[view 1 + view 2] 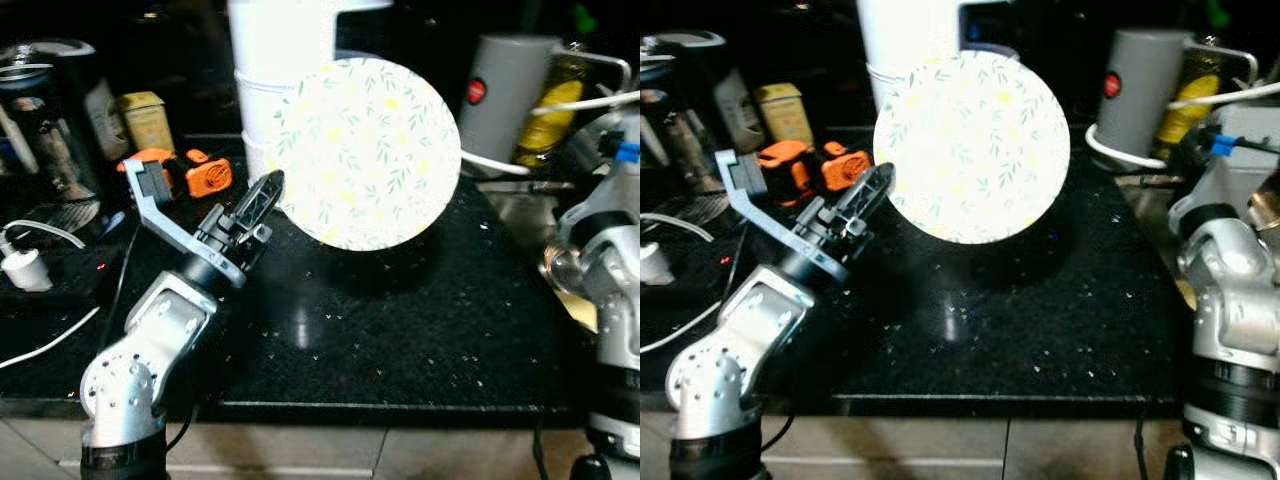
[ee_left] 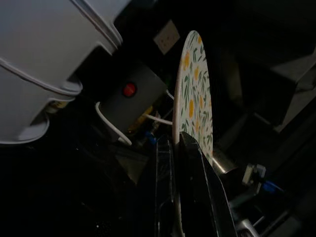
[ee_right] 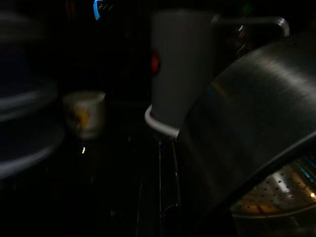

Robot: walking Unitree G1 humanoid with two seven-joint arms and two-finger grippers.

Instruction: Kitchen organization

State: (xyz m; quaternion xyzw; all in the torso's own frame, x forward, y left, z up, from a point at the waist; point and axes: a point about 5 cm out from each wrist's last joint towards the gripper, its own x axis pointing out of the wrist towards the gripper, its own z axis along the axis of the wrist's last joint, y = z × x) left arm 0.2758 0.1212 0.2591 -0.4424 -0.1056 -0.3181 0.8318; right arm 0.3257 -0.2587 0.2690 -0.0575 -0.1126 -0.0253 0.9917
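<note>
A round white plate (image 1: 365,155) with a green leaf and yellow flower print stands on edge above the black counter (image 1: 400,340). My left gripper (image 1: 268,195) is shut on the plate's left rim. In the left wrist view the two black fingers (image 2: 190,168) pinch the thin rim of the plate (image 2: 195,94). My right arm (image 1: 610,260) is at the counter's right end. In the right wrist view a large curved steel vessel (image 3: 247,118) lies close beside that gripper (image 3: 165,187) in deep shade.
A tall white appliance (image 1: 280,70) stands right behind the plate, with a grey canister (image 1: 505,100) bearing a red button to its right. Orange tools (image 1: 190,172), a yellow tin (image 1: 147,120), jars and a white plug (image 1: 25,268) crowd the left. A small cup (image 3: 84,113) sits beyond the right gripper.
</note>
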